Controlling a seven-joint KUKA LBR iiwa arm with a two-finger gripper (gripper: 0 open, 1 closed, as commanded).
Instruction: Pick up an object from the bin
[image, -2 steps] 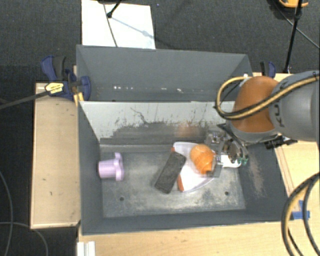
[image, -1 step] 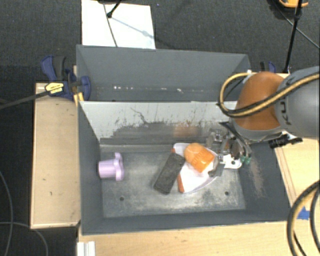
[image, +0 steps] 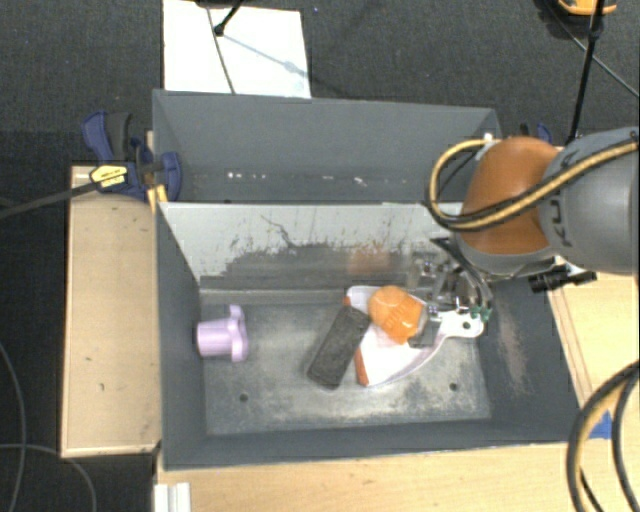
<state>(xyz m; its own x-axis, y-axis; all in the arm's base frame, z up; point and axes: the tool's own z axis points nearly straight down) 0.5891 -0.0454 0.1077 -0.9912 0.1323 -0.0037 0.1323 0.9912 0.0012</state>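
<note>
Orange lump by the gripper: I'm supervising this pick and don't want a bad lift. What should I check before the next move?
1. Gripper low in the bin, right beside the orange lump: ok.
2. Lump actually gripped: cannot tell.
3. Lump free of neighbours: not ok; it lies over the white flat piece, and the dark block is close beside it.
4. Lilac spool out of the way, at the bin's left: ok.
</note>
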